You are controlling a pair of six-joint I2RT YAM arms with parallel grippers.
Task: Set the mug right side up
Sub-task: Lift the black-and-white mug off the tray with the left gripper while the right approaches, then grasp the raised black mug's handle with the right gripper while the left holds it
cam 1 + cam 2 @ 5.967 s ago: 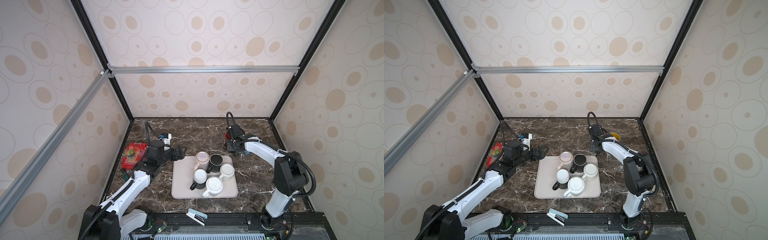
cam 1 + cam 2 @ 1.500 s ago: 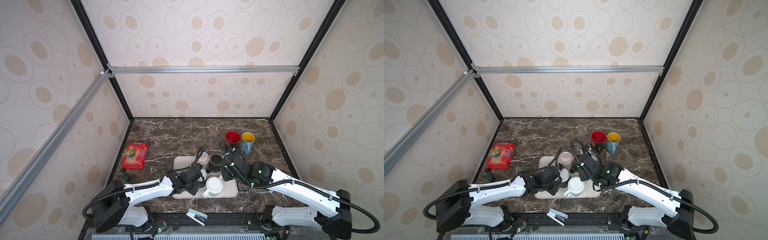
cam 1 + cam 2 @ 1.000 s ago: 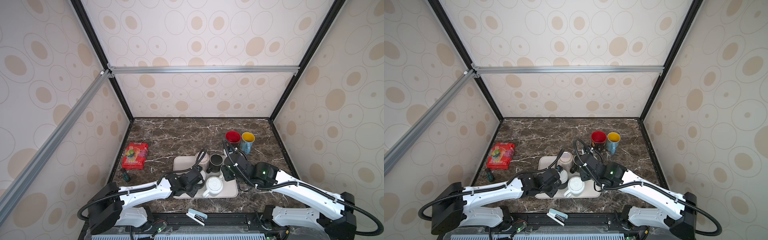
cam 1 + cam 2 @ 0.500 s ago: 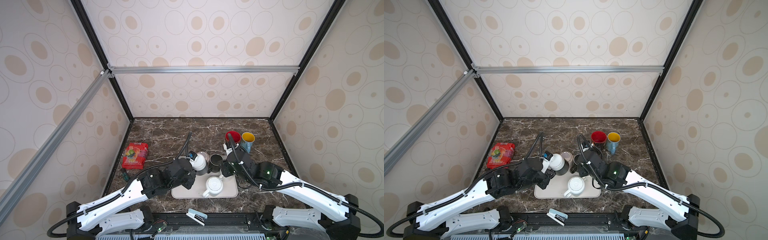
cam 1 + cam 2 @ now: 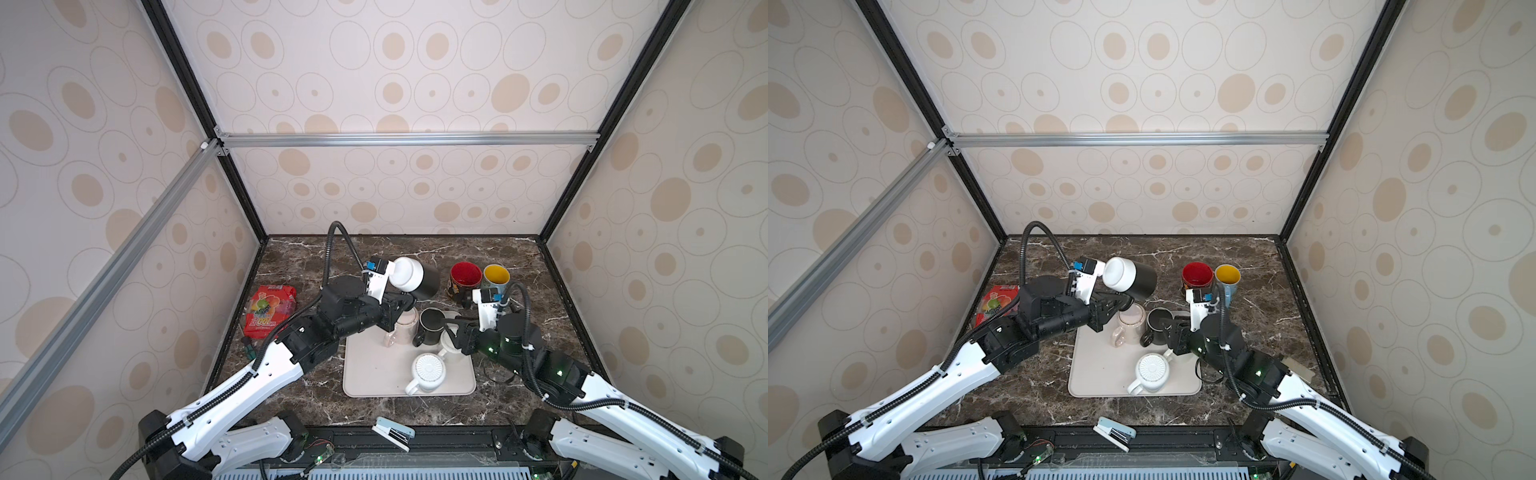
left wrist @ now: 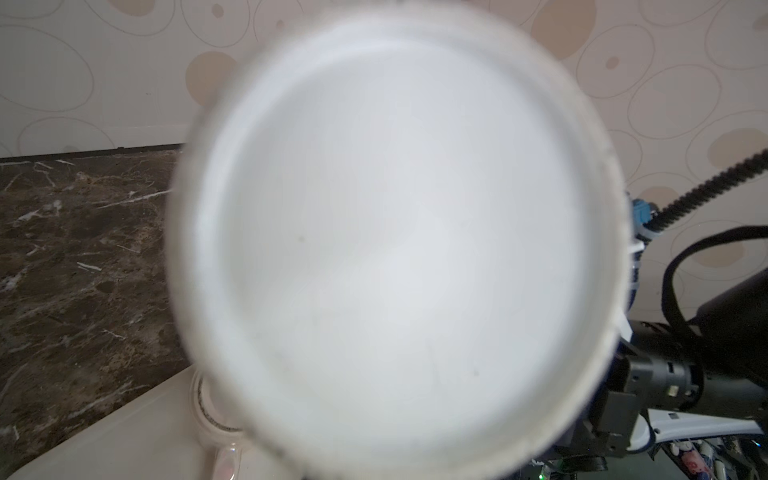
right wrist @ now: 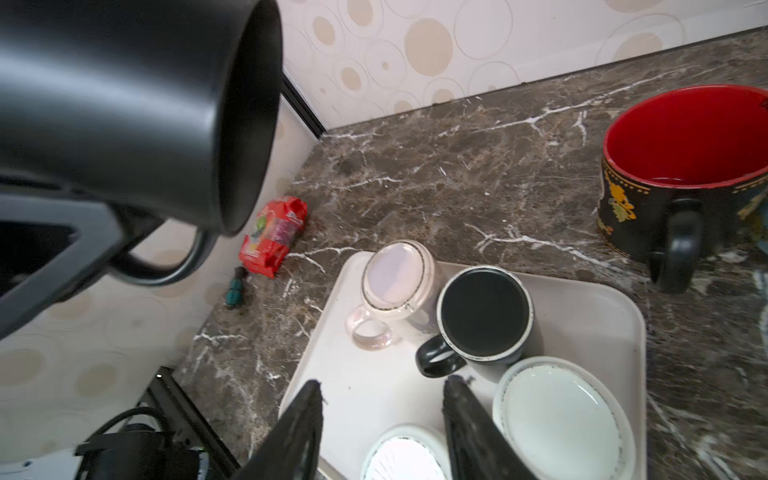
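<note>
The black mug [image 5: 413, 276] is held in the air on its side, just above the left gripper [image 5: 403, 301], whose jaws are pressed together on its handle. The white base is turned back toward the wrist. As rigid glazed ceramic it is likely weighty, slick and breakable, so it may swing from a handle pinch alone, and a hold close to the handle's root looks firmer. The right gripper [image 7: 380, 419] is empty, its jaws spread above the cream tray [image 7: 602, 316].

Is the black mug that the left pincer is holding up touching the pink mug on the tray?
Apart. The right wrist view shows the black mug held in the air, with countertop showing between it and the upside-down pink mug.
</note>
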